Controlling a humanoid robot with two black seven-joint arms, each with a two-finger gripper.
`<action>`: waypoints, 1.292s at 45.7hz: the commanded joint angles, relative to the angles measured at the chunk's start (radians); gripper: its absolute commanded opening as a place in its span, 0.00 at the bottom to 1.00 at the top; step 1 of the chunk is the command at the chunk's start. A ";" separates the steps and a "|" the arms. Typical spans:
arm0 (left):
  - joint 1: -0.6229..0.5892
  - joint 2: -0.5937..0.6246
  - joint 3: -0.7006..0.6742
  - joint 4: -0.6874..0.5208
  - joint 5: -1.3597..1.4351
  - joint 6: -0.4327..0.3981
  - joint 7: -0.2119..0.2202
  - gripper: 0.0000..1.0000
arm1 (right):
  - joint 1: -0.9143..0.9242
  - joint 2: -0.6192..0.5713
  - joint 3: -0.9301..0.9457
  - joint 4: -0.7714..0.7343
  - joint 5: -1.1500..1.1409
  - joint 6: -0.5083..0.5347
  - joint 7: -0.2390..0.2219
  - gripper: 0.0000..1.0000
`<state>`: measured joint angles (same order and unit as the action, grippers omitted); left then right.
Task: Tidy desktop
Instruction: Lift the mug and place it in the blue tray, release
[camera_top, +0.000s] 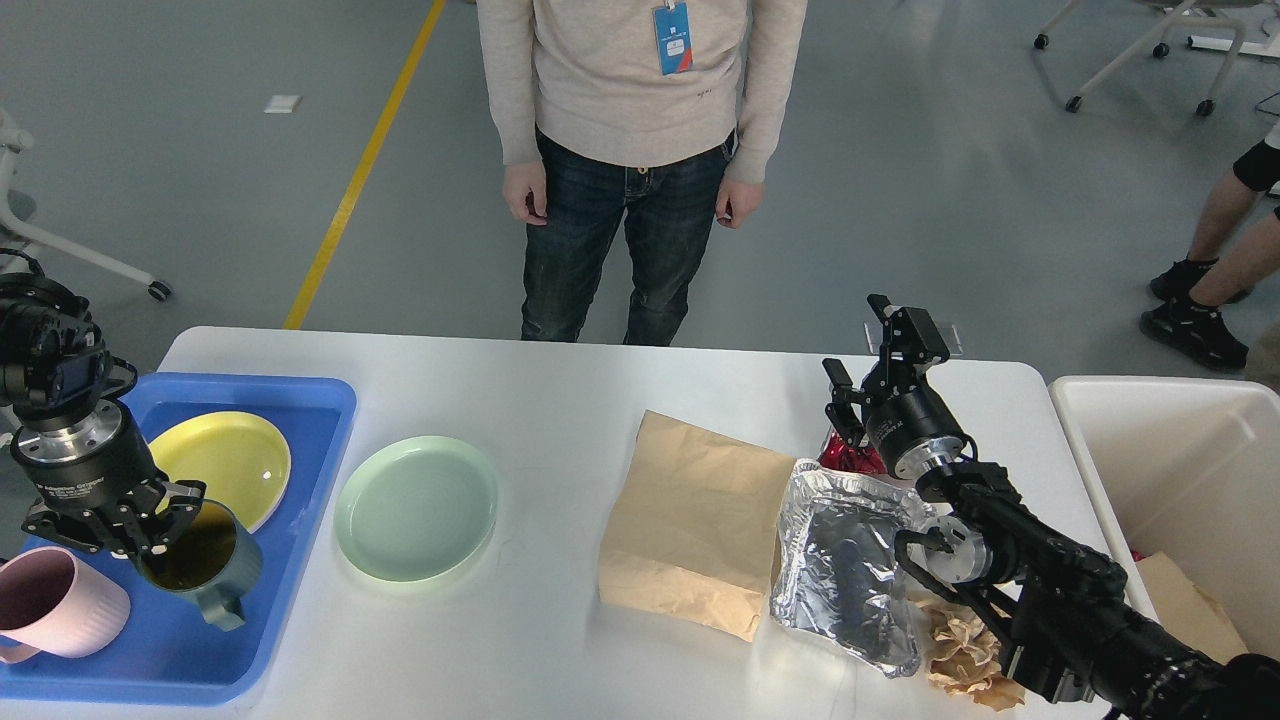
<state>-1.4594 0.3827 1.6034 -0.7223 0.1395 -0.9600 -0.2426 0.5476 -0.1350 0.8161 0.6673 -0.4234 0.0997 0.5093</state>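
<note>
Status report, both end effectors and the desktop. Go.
Left end effector shut on grey mug, over blue tray. Right end effector open, empty. Desktop: green plate, paper bag, foil bag not yet cleared.

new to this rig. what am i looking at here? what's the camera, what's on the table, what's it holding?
The pictures come from the robot's own head, looking down at the desktop. The black arms are the robot's. The left gripper is shut on a grey mug over the blue tray, which also holds a yellow plate and a pink mug. The right gripper is open, holding nothing. On the table: a green plate, a brown paper bag, a foil bag, crumpled paper. A white bin stands to the right. A person stands behind.
</note>
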 joint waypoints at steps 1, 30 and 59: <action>0.048 -0.001 0.004 0.056 -0.001 0.000 -0.004 0.00 | 0.000 0.000 0.000 0.000 0.000 0.000 0.000 1.00; 0.125 -0.008 -0.014 0.127 -0.001 0.000 -0.001 0.00 | 0.000 0.000 0.000 0.000 0.000 0.000 0.000 1.00; 0.136 -0.013 -0.017 0.126 -0.004 0.000 -0.003 0.21 | 0.000 0.000 0.000 0.000 0.000 0.000 0.000 1.00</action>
<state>-1.3236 0.3705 1.5862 -0.5953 0.1361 -0.9600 -0.2453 0.5476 -0.1350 0.8161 0.6673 -0.4238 0.0997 0.5096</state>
